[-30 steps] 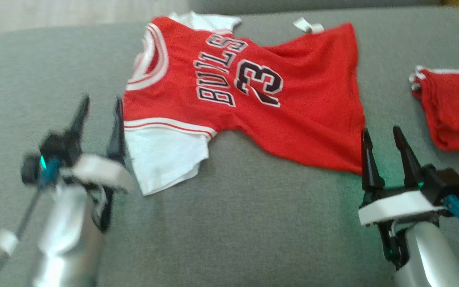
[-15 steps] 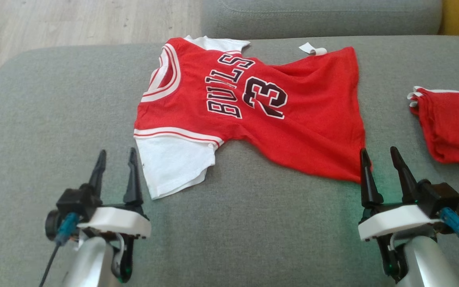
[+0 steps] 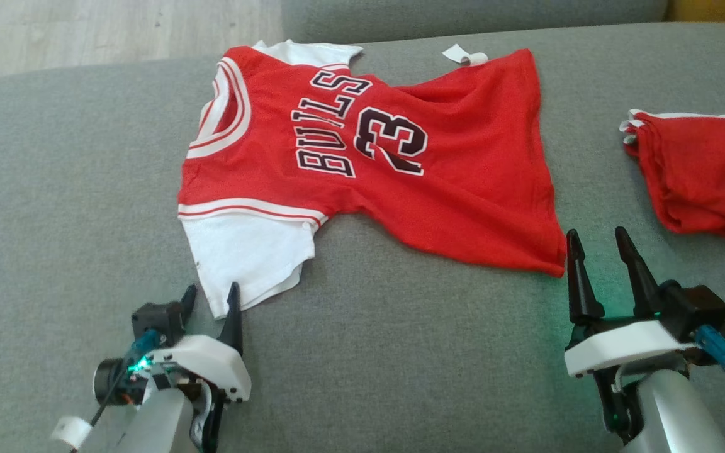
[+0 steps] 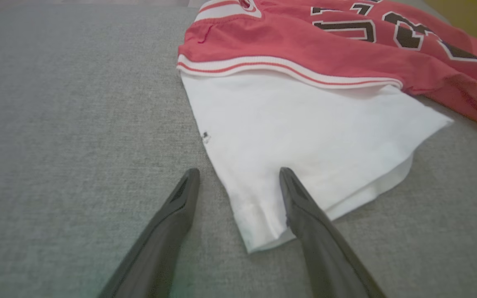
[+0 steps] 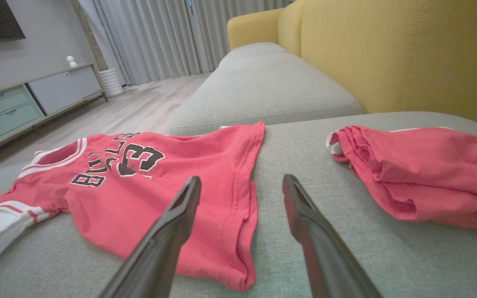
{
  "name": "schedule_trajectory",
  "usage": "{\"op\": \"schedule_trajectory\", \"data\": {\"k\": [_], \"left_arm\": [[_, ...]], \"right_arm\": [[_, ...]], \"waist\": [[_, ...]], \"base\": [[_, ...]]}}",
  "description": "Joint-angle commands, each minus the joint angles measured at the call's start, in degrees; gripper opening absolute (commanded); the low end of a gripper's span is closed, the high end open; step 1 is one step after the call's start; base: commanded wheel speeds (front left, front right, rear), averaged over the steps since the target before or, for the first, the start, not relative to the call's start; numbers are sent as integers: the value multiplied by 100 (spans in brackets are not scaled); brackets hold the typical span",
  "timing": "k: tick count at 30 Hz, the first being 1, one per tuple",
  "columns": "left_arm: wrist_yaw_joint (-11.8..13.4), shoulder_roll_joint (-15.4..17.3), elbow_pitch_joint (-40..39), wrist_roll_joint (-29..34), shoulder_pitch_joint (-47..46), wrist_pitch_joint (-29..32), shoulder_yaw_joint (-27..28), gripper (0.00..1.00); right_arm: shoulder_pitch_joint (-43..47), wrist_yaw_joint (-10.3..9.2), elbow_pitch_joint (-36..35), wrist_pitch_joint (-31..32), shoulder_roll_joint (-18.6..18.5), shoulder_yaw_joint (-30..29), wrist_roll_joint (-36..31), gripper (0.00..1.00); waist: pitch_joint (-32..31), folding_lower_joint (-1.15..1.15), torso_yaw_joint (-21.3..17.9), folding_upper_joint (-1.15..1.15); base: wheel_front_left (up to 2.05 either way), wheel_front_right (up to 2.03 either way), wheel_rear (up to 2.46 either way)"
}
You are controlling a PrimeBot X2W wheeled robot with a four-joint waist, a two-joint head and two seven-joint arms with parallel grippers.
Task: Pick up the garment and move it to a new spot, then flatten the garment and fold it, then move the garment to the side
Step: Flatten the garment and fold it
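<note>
Head view: the garment (image 3: 369,157) lies unfolded and creased on the sofa (image 3: 400,365); flattening and folding are not yet done.
Left wrist view: the left pincer (image 4: 238,171) is spread, astride the white sleeve (image 4: 304,124) corner.
Right wrist view: the right pincer (image 5: 240,178) is spread and empty, at the hem (image 5: 238,231).

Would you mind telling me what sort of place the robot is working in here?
Most likely a home living room: the jersey lies on a grey sofa with a yellow backrest, and beyond it are long curtains, a low cabinet with drawers and a wooden floor.
</note>
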Motion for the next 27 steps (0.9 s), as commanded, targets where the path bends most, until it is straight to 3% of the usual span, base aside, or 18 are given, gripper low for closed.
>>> {"op": "schedule_trajectory", "data": {"k": [1, 3, 4, 5, 18, 23, 27], "left_arm": [[7, 76, -43, 3, -201, 31, 142, 100], [-43, 75, 71, -9, -232, 127, 92, 100], [-72, 74, 118, -19, -245, 174, 67, 75], [-99, 74, 150, -23, -260, 201, 42, 0], [-117, 110, -525, -373, -387, -831, 487, 0], [-19, 103, -1514, -267, -237, -890, 819, 0], [-77, 51, -2005, -165, 6, -892, 897, 0]], "right_arm": [[-225, 11, -205, -62, -18, 130, 60, 100], [-228, 11, -213, -62, -18, 120, 72, 100], [-228, 11, -215, -62, -18, 117, 75, 100], [-228, 11, -214, -62, -18, 117, 77, 100], [-209, 11, 299, -62, -18, 60, 32, 100], [-239, 11, 798, -19, -18, 10, 134, 100], [-322, 11, 1156, 105, -18, 87, 342, 100]], "waist": [[27, 0, -38, 0], [40, 0, -61, 0], [43, 0, -71, 0], [45, 0, -81, 0], [-54, 0, -130, 0], [-89, 0, -82, 0], [-84, 0, -35, 0]], "base": [[0, 0, 0], [0, 0, 0], [0, 0, 0], [0, 0, 0], [0, 0, 0], [0, 0, 0], [0, 0, 0]]}}
